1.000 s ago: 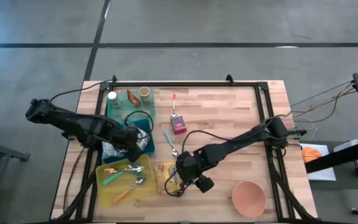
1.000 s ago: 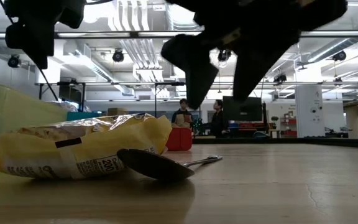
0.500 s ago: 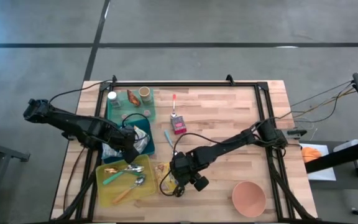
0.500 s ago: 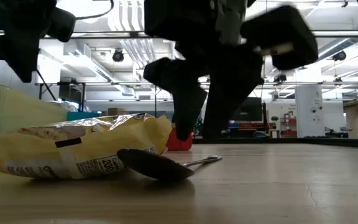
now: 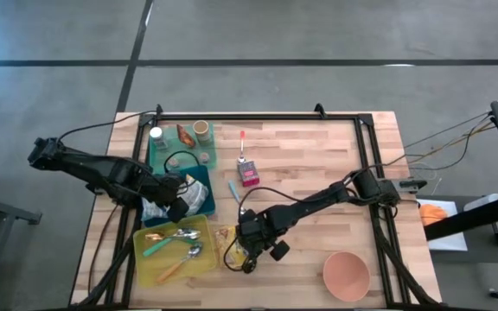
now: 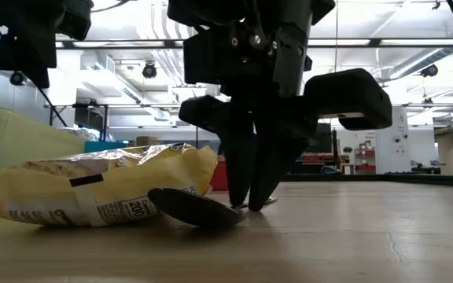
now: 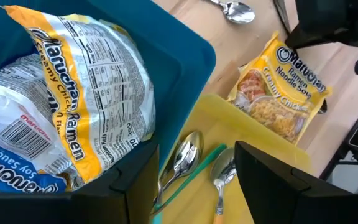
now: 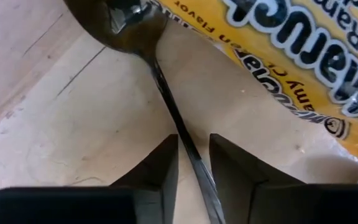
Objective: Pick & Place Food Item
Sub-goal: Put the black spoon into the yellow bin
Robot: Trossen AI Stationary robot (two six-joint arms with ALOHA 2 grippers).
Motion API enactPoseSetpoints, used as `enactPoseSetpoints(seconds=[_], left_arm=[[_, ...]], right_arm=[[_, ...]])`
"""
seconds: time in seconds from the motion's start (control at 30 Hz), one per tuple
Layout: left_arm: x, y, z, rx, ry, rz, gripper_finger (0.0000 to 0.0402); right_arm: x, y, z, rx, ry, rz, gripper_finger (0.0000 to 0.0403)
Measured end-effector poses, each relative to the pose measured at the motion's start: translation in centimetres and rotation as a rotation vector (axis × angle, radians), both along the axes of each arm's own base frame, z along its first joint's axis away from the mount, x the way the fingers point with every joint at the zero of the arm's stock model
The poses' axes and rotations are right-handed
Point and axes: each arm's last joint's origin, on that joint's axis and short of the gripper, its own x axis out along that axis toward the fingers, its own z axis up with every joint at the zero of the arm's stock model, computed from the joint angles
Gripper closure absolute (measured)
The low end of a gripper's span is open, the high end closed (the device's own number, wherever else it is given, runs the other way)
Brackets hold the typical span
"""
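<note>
A yellow ramen packet (image 5: 229, 244) (image 6: 93, 192) lies flat on the table, right of the yellow tray. A metal spoon (image 6: 195, 211) lies beside it, its bowl by the packet's edge. My right gripper (image 6: 250, 203) (image 8: 194, 149) points down at the tabletop with its fingers on either side of the spoon's handle (image 8: 169, 106), a narrow gap between them. My left gripper (image 5: 180, 207) (image 7: 197, 162) hangs open and empty above the near corner of a blue bin (image 7: 166, 50) that holds more ramen packets (image 7: 73, 81). My right gripper comes from above, its fingertips (image 6: 238, 196) down at the tabletop, with the spoon's handle (image 8: 185, 146) running aslant through the gap. I cannot tell whether either finger touches the handle. The spoon lies flat on the table.
A yellow tray (image 5: 145, 250) with spoons and a green utensil sits at the near left. A teal tray (image 5: 164, 155) with a cup and bottle stands at the far left. A small red box (image 5: 249, 175) is mid-table and a pink bowl (image 5: 346, 275) near right.
My right gripper has come down from above the table to the tabletop over the spoon's handle, rolling its wrist as it sank. Its fingers have drawn much closer together. The spoon and the ramen packet lie where they were.
</note>
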Motion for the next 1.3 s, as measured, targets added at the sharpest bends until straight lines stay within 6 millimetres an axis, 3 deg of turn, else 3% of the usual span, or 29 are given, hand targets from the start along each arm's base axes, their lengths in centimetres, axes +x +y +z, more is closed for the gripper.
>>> enactPoseSetpoints(seconds=[0.33, 0.7, 1.03, 1.3], left_arm=[[0.1, 0.0, 0.0, 0.006, -0.008, 0.002, 0.0188], [0.1, 0.0, 0.0, 0.007, -0.011, -0.003, 0.0188], [0.4, 0.0, 0.2, 0.022, -0.056, 0.006, 0.0188], [0.9, 0.1, 0.5, 0.067, -0.125, 0.044, 0.0188]], right_arm=[[-0.2, 0.0, -0.5, -0.007, 0.025, -0.006, 0.0386], [-2.0, -0.7, 0.7, -0.042, 0.156, -0.085, 0.0391], [-4.3, -0.7, 5.4, 0.013, 0.192, -0.198, 0.0392], [-5.8, -0.7, 11.4, 0.169, 0.002, -0.414, 0.0392]])
